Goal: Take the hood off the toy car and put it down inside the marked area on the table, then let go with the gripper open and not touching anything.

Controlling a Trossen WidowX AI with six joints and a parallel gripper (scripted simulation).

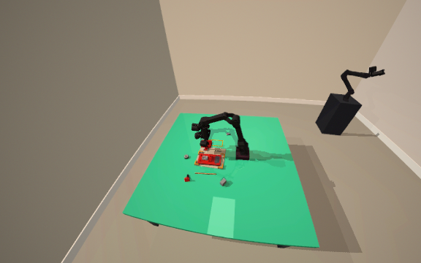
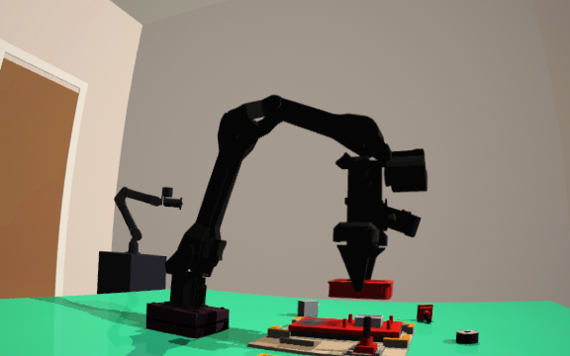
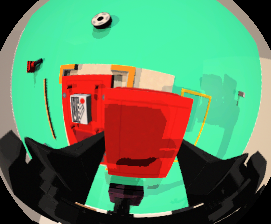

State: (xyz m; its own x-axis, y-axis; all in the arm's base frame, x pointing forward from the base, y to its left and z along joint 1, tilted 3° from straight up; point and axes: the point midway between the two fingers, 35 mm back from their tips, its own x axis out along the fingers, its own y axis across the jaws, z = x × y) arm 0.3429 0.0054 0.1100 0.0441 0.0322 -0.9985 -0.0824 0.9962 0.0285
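Observation:
The red hood (image 2: 384,291) (image 3: 146,130) is held level between the fingers of my gripper (image 2: 362,285) (image 3: 143,138), which is shut on it. The hood hangs in the air above the board, clear of the car. The red toy car (image 1: 210,159) (image 2: 327,326) (image 3: 93,85) sits on the board with its grey engine block uncovered. The marked area is a yellow outline (image 1: 222,143) (image 3: 205,119) on the table beside the board. The hood hides part of it in the wrist view.
A tan board (image 1: 212,150) (image 3: 156,78) carries orange corners and a red piece with a black handle (image 2: 365,347). Around lie a black-and-white ring (image 1: 186,156) (image 3: 101,20), a red piece (image 1: 187,179) (image 3: 32,66), a thin rod (image 1: 205,173) and a grey block (image 1: 223,181) (image 2: 308,309).

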